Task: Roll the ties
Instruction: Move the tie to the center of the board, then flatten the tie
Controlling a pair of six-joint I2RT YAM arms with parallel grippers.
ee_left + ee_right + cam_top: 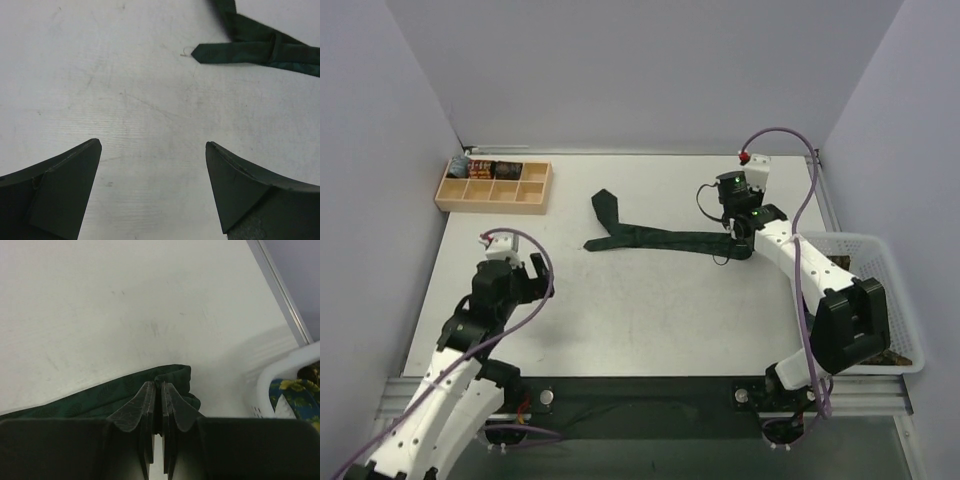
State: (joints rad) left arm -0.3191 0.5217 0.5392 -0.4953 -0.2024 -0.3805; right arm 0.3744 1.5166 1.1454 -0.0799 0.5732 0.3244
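Lies lengthwise across the middle of the table (620, 320) as a dark green tie (660, 238), with both pointed ends splayed at the left and the right end folded over on itself. Pinches that fold with the right gripper (160, 387), pressed together on the cloth, probably to anchor the first turn of a roll. Hangs the left gripper (152, 145) spread wide and empty above bare table near the narrow tip, seemingly ready to steady the loose length. Leaves a blue-and-yellow tie (295, 395) waiting in the white basket (280, 372) beside the right arm; shows rolled bundles (485, 168) in the wooden tray (490, 206) at the far left, presumably the place for finished rolls.
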